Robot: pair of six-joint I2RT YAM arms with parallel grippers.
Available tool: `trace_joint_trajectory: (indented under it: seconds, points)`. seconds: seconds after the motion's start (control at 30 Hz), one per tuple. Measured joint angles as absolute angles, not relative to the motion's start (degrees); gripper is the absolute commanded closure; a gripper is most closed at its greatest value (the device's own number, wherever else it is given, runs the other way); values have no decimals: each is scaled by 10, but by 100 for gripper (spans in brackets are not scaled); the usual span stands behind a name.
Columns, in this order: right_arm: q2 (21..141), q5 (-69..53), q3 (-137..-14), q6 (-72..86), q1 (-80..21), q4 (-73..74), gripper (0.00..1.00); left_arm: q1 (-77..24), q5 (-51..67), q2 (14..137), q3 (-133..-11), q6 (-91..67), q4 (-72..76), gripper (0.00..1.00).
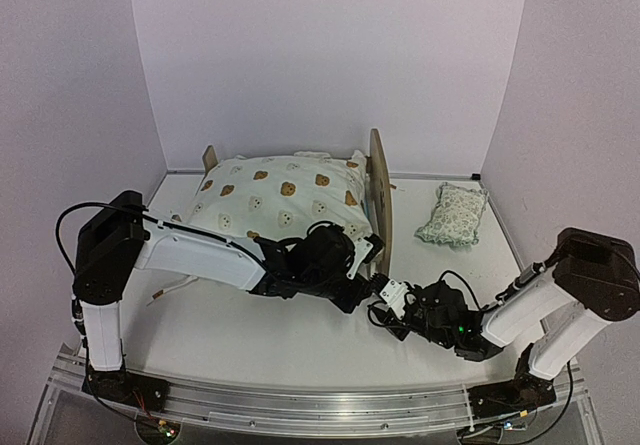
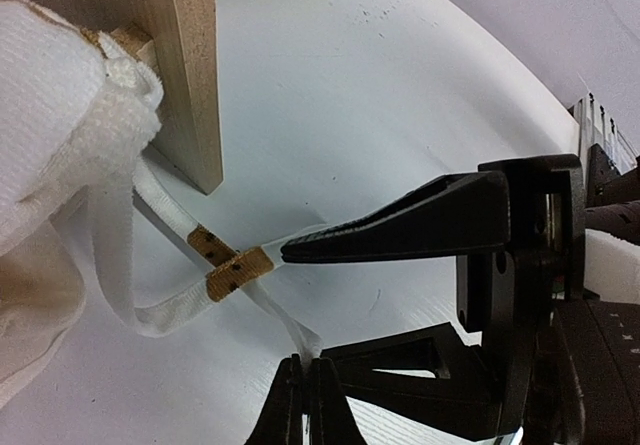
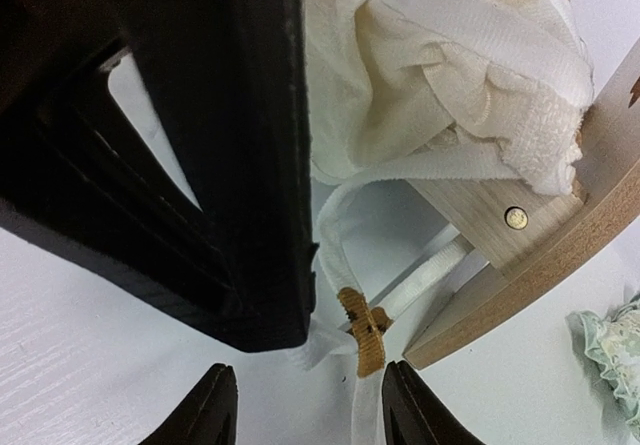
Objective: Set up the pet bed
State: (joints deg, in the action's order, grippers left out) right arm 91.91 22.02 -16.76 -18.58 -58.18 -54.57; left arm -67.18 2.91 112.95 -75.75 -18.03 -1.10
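Note:
The pet bed (image 1: 378,190) stands at the back of the table, its plywood headboard on the right. The cream bear-print quilt (image 1: 270,200) covers it and hides the mattress. Two white quilt ties (image 2: 175,300) with tan patches (image 2: 238,262) cross beside the bed's wooden leg (image 2: 185,65). My left gripper (image 2: 307,365) is shut on the end of one tie, at the bed's near right corner (image 1: 362,283). My right gripper (image 3: 310,395) is open right beside it. The other tie (image 3: 368,405) runs between its fingers, close to the right fingertip (image 3: 405,405).
A small green-patterned pillow (image 1: 452,215) lies on the table to the right of the headboard. In the right wrist view the left gripper's black body (image 3: 200,165) fills the upper left. White walls close in the table on three sides.

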Motion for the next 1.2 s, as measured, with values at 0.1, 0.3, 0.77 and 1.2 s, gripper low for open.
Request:
trace_joint_trajectory:
  seconds: [0.1, 0.3, 0.77, 1.2]
  points:
    - [933, 215, -174, -190, -580, -560, 53, -671, 30, 1126, -757, -181, -12, 100]
    - [946, 207, -184, -194, -571, -573, 56, -669, 31, 1121, -757, -181, -13, 100]
    - [953, 141, -188, -187, -505, -595, 61, -668, 31, 1121, -757, -181, -16, 100]
    - [978, 68, -194, -166, -493, -595, 67, -666, 33, 1121, -757, -181, -18, 100]
